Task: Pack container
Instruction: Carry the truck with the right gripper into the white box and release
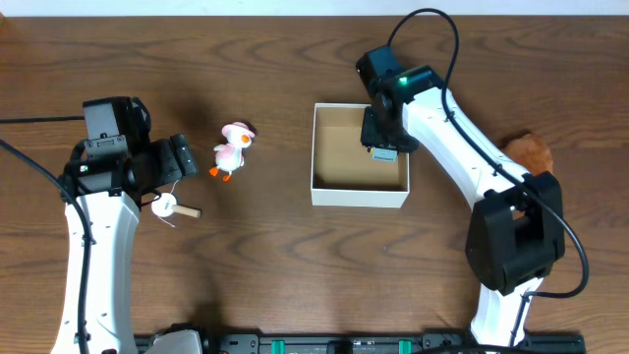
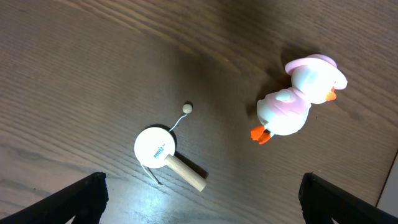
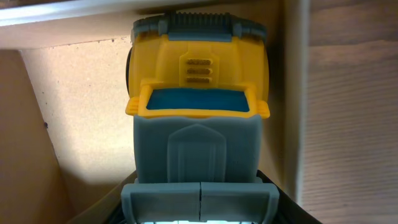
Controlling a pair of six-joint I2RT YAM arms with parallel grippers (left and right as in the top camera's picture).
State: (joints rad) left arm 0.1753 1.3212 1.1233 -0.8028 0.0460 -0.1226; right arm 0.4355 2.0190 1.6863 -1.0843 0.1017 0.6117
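- While its arm bends down over the square white-walled cardboard container (image 1: 360,196) on the wooden surface (image 1: 295,275), the right pincer (image 1: 383,147) clamps a ribbed yellow and grey-blue plastic toy truck (image 3: 198,93) inside.
- Left pincer (image 1: 192,157) hovers, spread wide.

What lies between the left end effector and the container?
The pink duck toy, between the left end effector and the container; the overhead view shows it.

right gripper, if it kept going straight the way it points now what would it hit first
The toy truck held in the right gripper would lead. It likely meets the cardboard floor of the container first, close to a side wall. The gap left under it is unclear.
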